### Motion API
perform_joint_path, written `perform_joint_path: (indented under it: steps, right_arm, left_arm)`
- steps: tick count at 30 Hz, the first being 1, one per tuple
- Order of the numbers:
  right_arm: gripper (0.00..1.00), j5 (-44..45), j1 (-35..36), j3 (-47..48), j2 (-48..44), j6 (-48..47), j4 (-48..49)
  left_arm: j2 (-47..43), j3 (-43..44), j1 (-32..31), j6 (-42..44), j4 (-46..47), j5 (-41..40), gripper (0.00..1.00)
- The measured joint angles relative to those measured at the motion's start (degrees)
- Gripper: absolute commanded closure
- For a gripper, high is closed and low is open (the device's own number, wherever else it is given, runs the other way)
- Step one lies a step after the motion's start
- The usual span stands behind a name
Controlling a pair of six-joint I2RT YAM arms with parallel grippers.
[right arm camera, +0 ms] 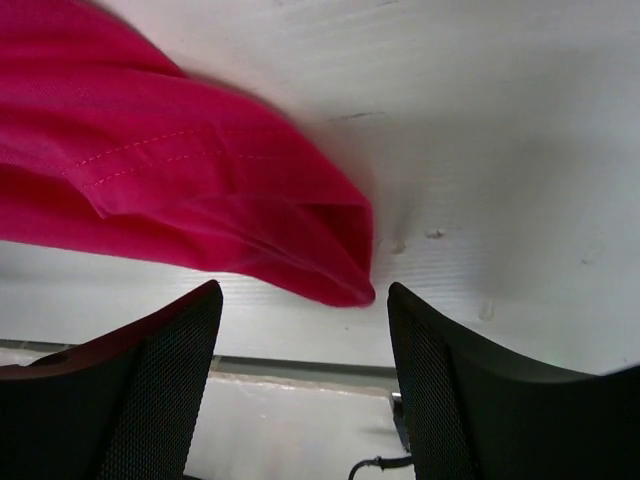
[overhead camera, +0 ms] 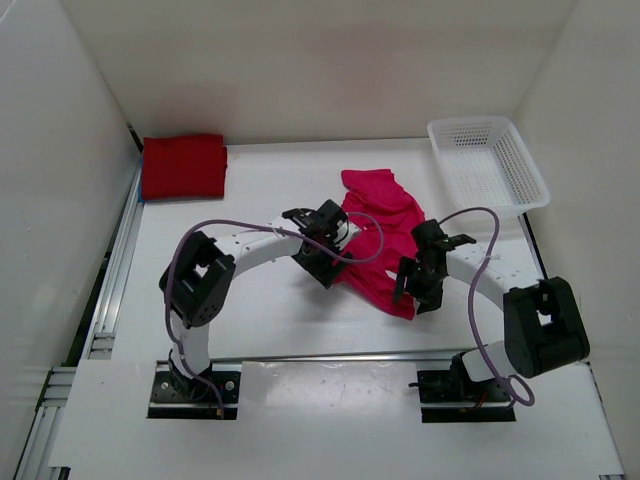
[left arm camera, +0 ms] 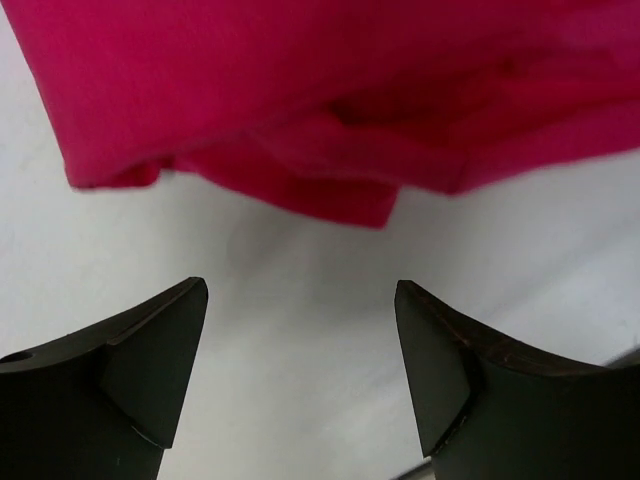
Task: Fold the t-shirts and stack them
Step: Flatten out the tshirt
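A pink-magenta t-shirt (overhead camera: 380,200) lies crumpled and stretched from the table's middle toward the near edge. My left gripper (overhead camera: 322,268) hovers at its left near edge, open, with bare table between the fingers; in the left wrist view (left arm camera: 300,287) the shirt's folded hem (left arm camera: 300,90) lies just beyond the tips. My right gripper (overhead camera: 410,290) stands open at the shirt's near right corner; in the right wrist view (right arm camera: 303,287) that corner (right arm camera: 150,180) hangs just ahead of the fingers, not held. A folded dark red t-shirt (overhead camera: 183,165) rests at the back left.
A white mesh basket (overhead camera: 540,190) stands at the back right with nothing showing inside. White walls close in the table on three sides. A metal rail runs along the left edge (overhead camera: 110,290). Purple cables loop off both arms.
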Motion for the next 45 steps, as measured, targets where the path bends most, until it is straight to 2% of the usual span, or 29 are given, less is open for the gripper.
perform_joint_path:
  steps: [5,6,7,10,16,19,26,28,34,37,40,42,44,45]
  right_arm:
    - [0.29,1.01,3.52,-0.92,2.29,1.01,4.87]
    - [0.35,1.36,4.13,-0.68,2.99,1.25,5.07]
    - [0.59,1.60,4.61,-0.46,3.30,1.53,5.42]
    - [1.00,2.01,5.14,-0.04,4.96,2.67,6.47]
    - [1.00,2.05,4.46,1.27,4.59,3.21,6.84]
    - [1.00,2.43,4.50,6.43,0.22,2.45,4.98]
    - [1.00,9.42,8.44,39.80,-6.45,1.03,2.93]
    - [1.00,12.63,9.86,48.28,-7.04,0.22,2.60]
    - [1.00,23.10,13.42,63.21,-6.88,-2.36,2.03]
    - [1.00,29.20,13.88,64.76,-7.52,-3.15,1.77]
    - [1.00,35.85,13.88,62.07,-10.47,-3.69,0.87]
    - [1.00,39.30,13.86,56.94,-14.84,-3.48,0.66]
    - [1.00,41.40,13.88,50.18,-20.52,-1.79,0.04]
    - [1.00,42.21,13.88,46.73,-23.47,-0.31,-1.25]
  left_arm:
    - [4.92,2.54,0.96,-0.04,2.91,0.55,0.12]
    - [5.86,3.06,1.38,-0.02,3.17,0.94,0.12]
    - [6.73,3.63,1.77,-0.02,3.28,1.31,0.12]
    - [7.91,4.76,3.17,-0.02,4.04,1.88,0.14]
    - [7.91,4.85,4.59,-0.02,4.17,3.23,0.12]
    - [7.85,4.85,4.52,-0.02,4.11,3.80,0.10]
    - [6.05,4.83,4.61,-0.07,3.06,6.84,0.07]
    - [4.17,4.83,4.46,-0.04,2.19,7.45,0.03]
    - [-3.41,4.42,-0.26,-0.04,1.33,6.03,0.02]
    - [-5.40,4.42,-2.40,-0.04,1.31,5.70,0.05]
    - [-5.90,3.87,-2.38,-0.09,1.22,5.75,0.14]
    - [-6.10,2.51,-2.12,-0.07,1.09,6.05,0.21]
    - [-6.12,1.27,-1.75,-0.09,0.85,6.40,0.34]
    - [-6.12,0.76,-1.53,-0.22,0.59,6.84,0.36]
